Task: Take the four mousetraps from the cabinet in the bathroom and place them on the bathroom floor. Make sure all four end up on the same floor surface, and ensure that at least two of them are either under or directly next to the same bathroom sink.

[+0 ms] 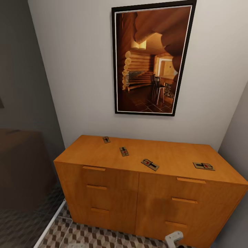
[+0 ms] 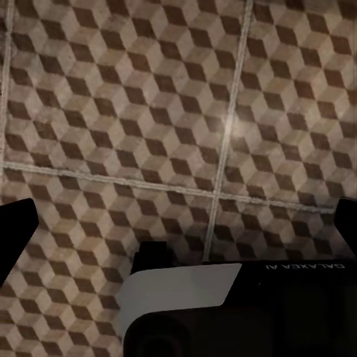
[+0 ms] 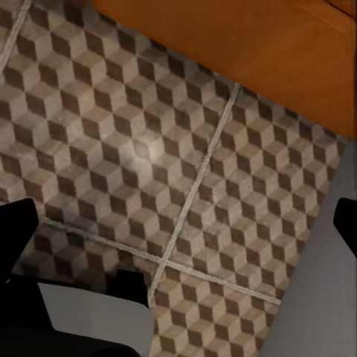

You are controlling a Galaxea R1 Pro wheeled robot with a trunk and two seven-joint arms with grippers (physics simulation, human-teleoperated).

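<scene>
The orange-brown cabinet (image 1: 113, 193) stands against the wall, its drawers shut. Several mousetraps lie spread along its top: one at the back left (image 1: 106, 139), one beside it (image 1: 124, 151), one in the middle (image 1: 150, 164) and one at the right (image 1: 203, 166). My left gripper (image 2: 178, 230) is open over the cube-patterned bathroom floor (image 2: 149, 111), with nothing between its dark fingertips (image 2: 15, 238). My right gripper (image 3: 178, 230) is open too, above the floor (image 3: 111, 149) close to the cabinet's base (image 3: 245, 52). The sink is out of view.
A framed picture of a log cabin (image 1: 151, 58) hangs above the cabinet. A dark translucent screen (image 1: 24, 172) with a white floor strip (image 1: 51, 224) stands at the left. A grey wall (image 1: 237, 137) closes the right side. A white arm part (image 1: 174, 237) shows at the bottom.
</scene>
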